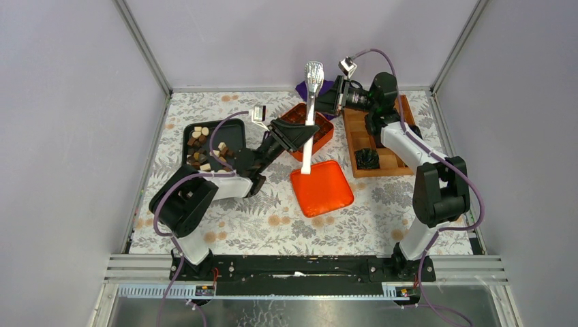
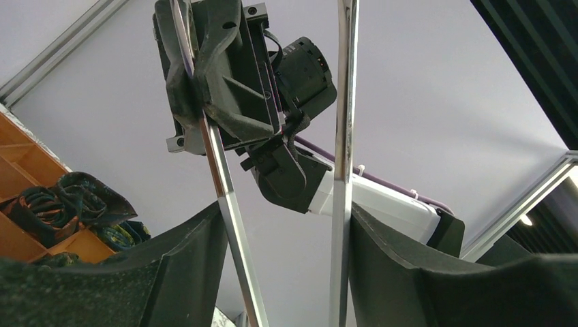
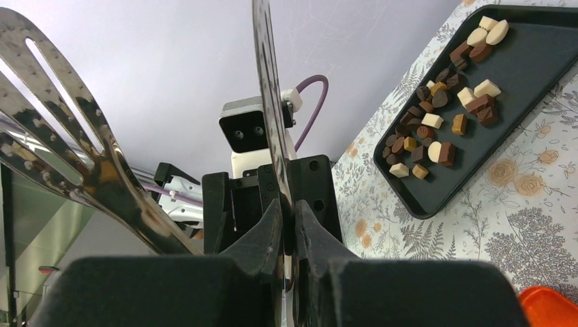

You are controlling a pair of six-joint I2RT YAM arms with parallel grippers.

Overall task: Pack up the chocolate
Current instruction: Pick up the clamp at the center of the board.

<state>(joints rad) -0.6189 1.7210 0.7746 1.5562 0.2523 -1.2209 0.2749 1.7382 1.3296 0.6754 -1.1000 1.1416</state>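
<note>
Holding chocolate pieces (image 1: 199, 133): black tray (image 1: 235, 133) | wooden box (image 1: 393, 161): dark wrapper (image 1: 369, 159) | tongs (image 1: 311, 116): spread

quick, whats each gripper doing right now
left gripper: jaws straddle both arms of the silver metal tongs; grip cannot be told
right gripper: shut on one arm of the tongs

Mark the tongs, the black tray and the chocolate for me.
tongs (image 1: 314, 73): top view, slotted metal head.
black tray (image 3: 538, 61): right wrist view, bare floor.
chocolate (image 3: 431, 121): right wrist view, cream piece mid-pile.
</note>
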